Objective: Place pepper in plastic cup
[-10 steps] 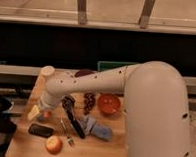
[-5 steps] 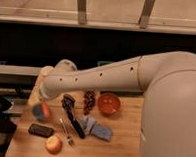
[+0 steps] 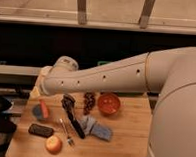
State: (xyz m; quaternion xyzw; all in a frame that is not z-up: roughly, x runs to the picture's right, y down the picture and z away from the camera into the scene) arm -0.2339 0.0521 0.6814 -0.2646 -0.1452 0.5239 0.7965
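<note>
Orange-red and slim, the tapering chili-like pepper (image 3: 44, 110) stands nearly upright at the left side of the wooden table (image 3: 128, 140), its lower end seeming to sit in or against the small blue-grey plastic cup (image 3: 38, 110); I cannot tell whether it is fully inside. My gripper (image 3: 41, 87) sits at the end of my cream-coloured arm (image 3: 106, 78), just above the cup and pepper, and I cannot tell how it stands or whether it has hold of anything. I judge the pepper to be light, fairly stiff and smooth-skinned, so it could slip; taking it across the thicker upper part, away from the pointed tip, looks safest. The cup looks light too and may tip if nudged. Nearby lie a dark flat block (image 3: 40, 130), a yellow-red apple (image 3: 53, 144), a fork (image 3: 66, 132), a dark-handled tool (image 3: 72, 114), a folded blue-grey cloth (image 3: 98, 129), a dark grape bunch (image 3: 89, 101) and an orange bowl (image 3: 109, 103).
</note>
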